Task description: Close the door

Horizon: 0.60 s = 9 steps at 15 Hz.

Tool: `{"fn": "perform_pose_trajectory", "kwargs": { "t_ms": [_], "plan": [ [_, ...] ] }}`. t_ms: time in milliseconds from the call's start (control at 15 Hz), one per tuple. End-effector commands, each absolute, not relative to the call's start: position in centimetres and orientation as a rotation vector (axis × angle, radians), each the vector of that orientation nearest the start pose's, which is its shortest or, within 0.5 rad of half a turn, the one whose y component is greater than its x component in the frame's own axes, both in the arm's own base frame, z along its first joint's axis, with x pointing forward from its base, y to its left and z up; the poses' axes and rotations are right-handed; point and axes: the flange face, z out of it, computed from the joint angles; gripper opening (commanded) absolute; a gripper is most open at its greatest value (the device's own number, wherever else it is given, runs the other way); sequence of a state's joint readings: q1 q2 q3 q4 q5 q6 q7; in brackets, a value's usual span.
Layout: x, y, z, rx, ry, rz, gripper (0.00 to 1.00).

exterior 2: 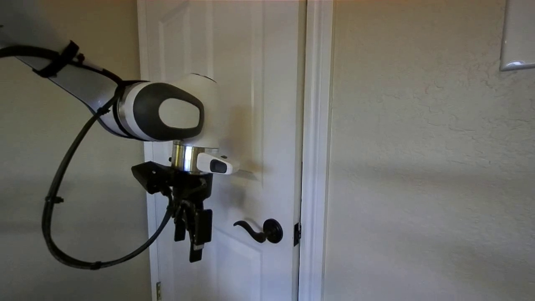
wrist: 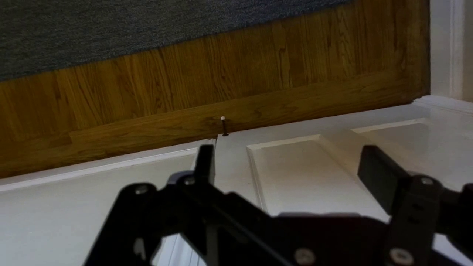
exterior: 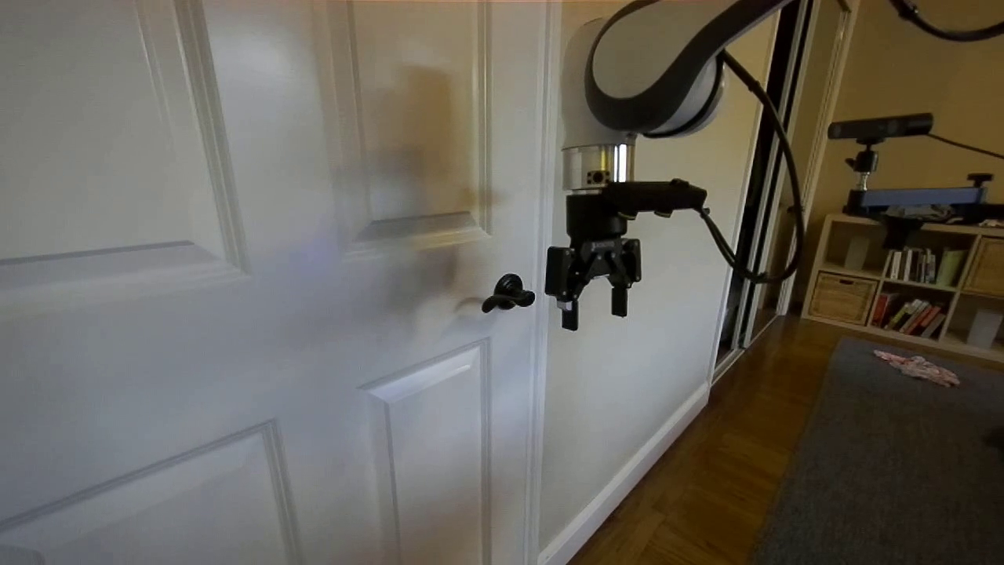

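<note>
The white panelled door (exterior: 298,329) stands close to its frame; it also shows in an exterior view (exterior 2: 284,104) and the wrist view (wrist: 295,173). A thin dark line and a small black latch plate (exterior 2: 297,234) show between the door's edge and the jamb (exterior 2: 317,146). Whether it is latched I cannot tell. Its black lever handle (exterior: 510,293) also shows in an exterior view (exterior 2: 272,230). My gripper (exterior: 595,310) points down in front of the door, apart from the handle (exterior 2: 272,230). Its fingers (wrist: 286,160) are spread with nothing between them.
Wooden floor (wrist: 207,70) and a dark grey rug (exterior: 863,439) lie below. A small door stop (wrist: 224,126) stands low on the door. A shelf (exterior: 847,275) with books and baskets is at the back. A black cable (exterior 2: 62,184) loops out from the arm.
</note>
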<state>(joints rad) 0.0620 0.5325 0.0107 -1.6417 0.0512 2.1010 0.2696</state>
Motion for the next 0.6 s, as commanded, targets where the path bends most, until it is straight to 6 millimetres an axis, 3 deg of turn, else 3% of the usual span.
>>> {"fn": "perform_pose_trajectory", "kwargs": {
  "t_ms": [0,533],
  "plan": [
    [67.0,4.3,29.2,-3.068,0.465,0.042,1.00],
    [70.1,1.4,26.8,-3.064,0.584,-0.103,1.00]
  ]
}}
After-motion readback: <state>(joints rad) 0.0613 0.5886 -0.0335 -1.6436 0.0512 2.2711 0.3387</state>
